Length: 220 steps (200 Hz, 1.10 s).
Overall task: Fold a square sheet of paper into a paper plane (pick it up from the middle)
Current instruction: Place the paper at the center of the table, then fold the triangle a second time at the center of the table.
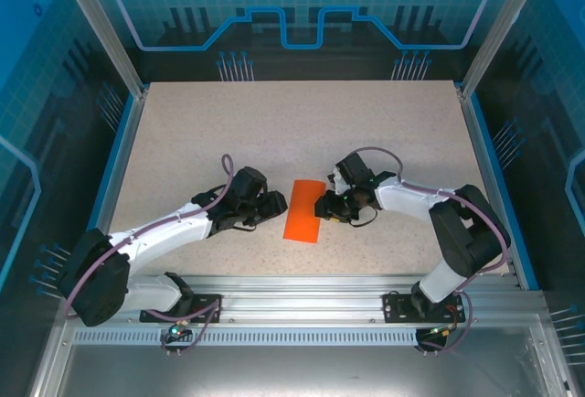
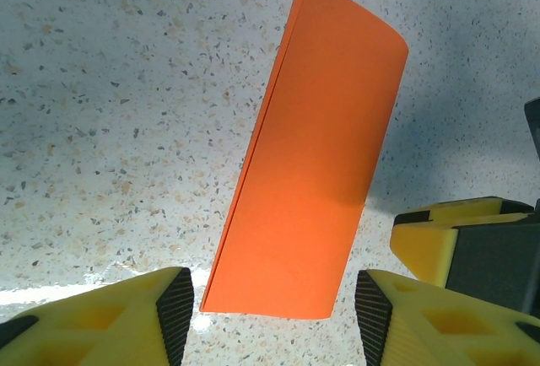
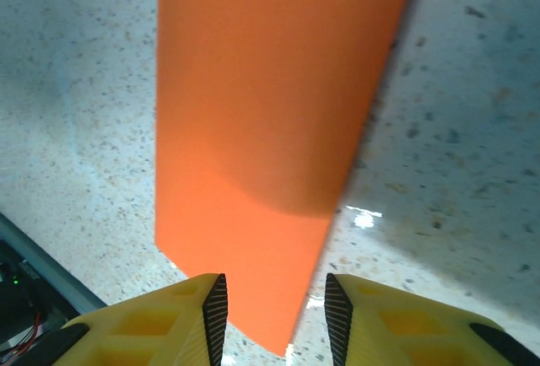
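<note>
On the speckled tabletop (image 1: 274, 123), between the two arms, lies the one square sheet of paper (image 1: 304, 211), bright orange and doubled over into a narrow oblong. It lies flat near the front edge, its long sides running away from the arm bases. In the left wrist view the sheet (image 2: 312, 172) shows two layers along one long edge, and its far end lifts slightly off the surface. Two sets of jaws flank it, one at each long side. The left jaws, on the left arm (image 1: 174, 228), stand wide apart and hold nothing, with the sheet's near end lying in the gap ahead of them. The right jaws, on the right arm (image 1: 420, 200), are parted less widely. A corner of the sheet (image 3: 270, 130) lies between their tips, not pinched.
</note>
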Each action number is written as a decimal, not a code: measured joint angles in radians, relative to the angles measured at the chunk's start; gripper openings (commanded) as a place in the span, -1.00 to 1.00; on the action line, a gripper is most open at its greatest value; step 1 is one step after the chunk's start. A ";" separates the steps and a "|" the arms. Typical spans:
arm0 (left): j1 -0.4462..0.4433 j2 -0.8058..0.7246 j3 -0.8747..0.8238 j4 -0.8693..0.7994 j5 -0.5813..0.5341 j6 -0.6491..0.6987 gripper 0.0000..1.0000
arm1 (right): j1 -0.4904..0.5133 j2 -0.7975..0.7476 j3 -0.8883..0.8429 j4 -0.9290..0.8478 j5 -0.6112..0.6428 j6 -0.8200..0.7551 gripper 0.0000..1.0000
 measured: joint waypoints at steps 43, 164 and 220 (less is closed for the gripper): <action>0.002 0.047 0.000 0.003 0.019 0.001 0.15 | 0.002 0.080 0.010 0.068 -0.031 0.014 -0.25; 0.011 0.117 0.000 0.031 0.078 0.008 0.21 | -0.022 0.110 -0.014 0.119 -0.064 0.019 -0.29; 0.012 0.166 0.000 0.050 0.147 0.006 0.19 | -0.028 0.109 -0.027 0.141 -0.079 0.019 -0.31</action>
